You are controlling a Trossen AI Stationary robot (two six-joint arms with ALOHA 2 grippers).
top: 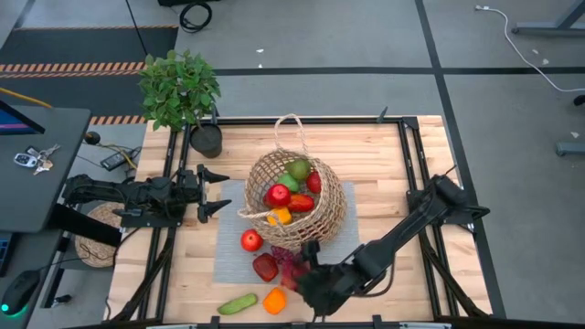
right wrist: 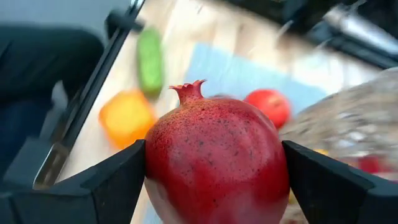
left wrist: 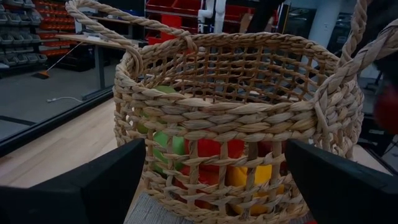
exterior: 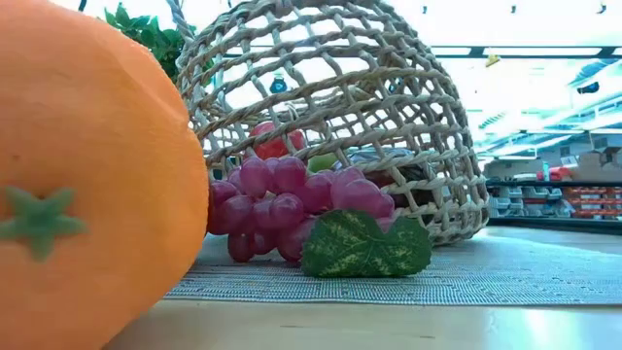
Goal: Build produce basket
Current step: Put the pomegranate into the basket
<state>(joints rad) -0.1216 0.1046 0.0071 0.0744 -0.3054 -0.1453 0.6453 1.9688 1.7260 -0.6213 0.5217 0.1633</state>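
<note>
Wooden table mid-frame: our right gripper [right wrist: 214, 180] clamps the pomegranate [right wrist: 214, 162]; we should lift clear, then release above the basket [top: 297, 196].

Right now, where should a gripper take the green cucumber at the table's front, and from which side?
I would take the cucumber across its middle, from straight above. It lies flat on the bare wood of the table, long and thin, so a grip can span its narrow width. Keep off the end beside the orange.
</note>
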